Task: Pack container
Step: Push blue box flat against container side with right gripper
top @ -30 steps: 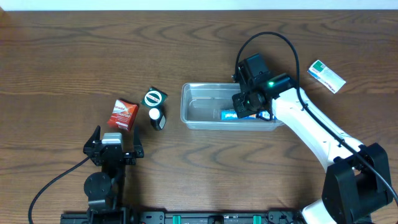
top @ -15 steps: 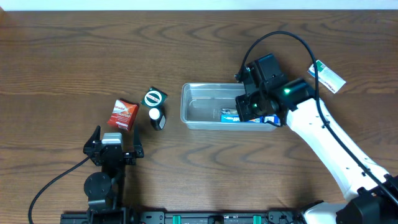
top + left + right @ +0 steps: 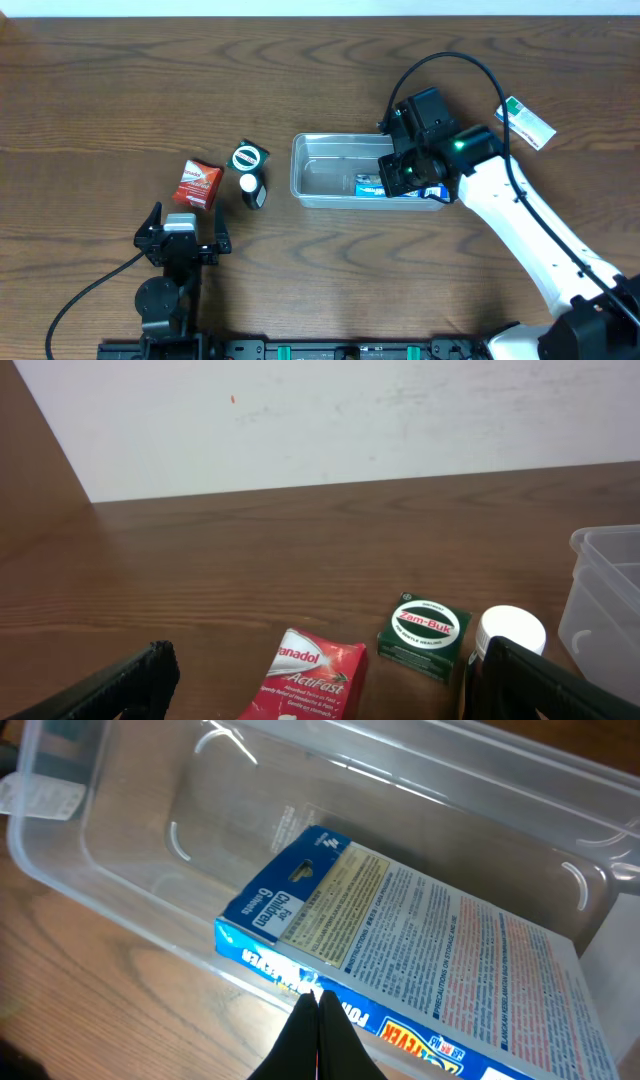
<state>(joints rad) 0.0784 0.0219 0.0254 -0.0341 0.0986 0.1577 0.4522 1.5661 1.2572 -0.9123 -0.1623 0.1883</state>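
The container (image 3: 325,176) is a clear shallow plastic tub at the table's middle; it also shows in the right wrist view (image 3: 110,870) and at the right edge of the left wrist view (image 3: 605,595). A blue and white medicine box (image 3: 420,935) lies inside it, seen from overhead as a blue patch (image 3: 372,185). My right gripper (image 3: 318,998) is shut and empty, its fingertips together above the box in the tub. My left gripper (image 3: 320,690) is open and empty, over the table, pointing at a red Panadol packet (image 3: 310,675).
Left of the tub lie the red Panadol packet (image 3: 199,183), a green Zam-Buk box (image 3: 248,157) and a small white-capped dark bottle (image 3: 252,189). A green and white box (image 3: 526,122) lies at the far right. A white wall runs behind the table (image 3: 350,530).
My right arm has shifted right and slightly back over the tub's right end, still above the blue box. The left arm has not moved.
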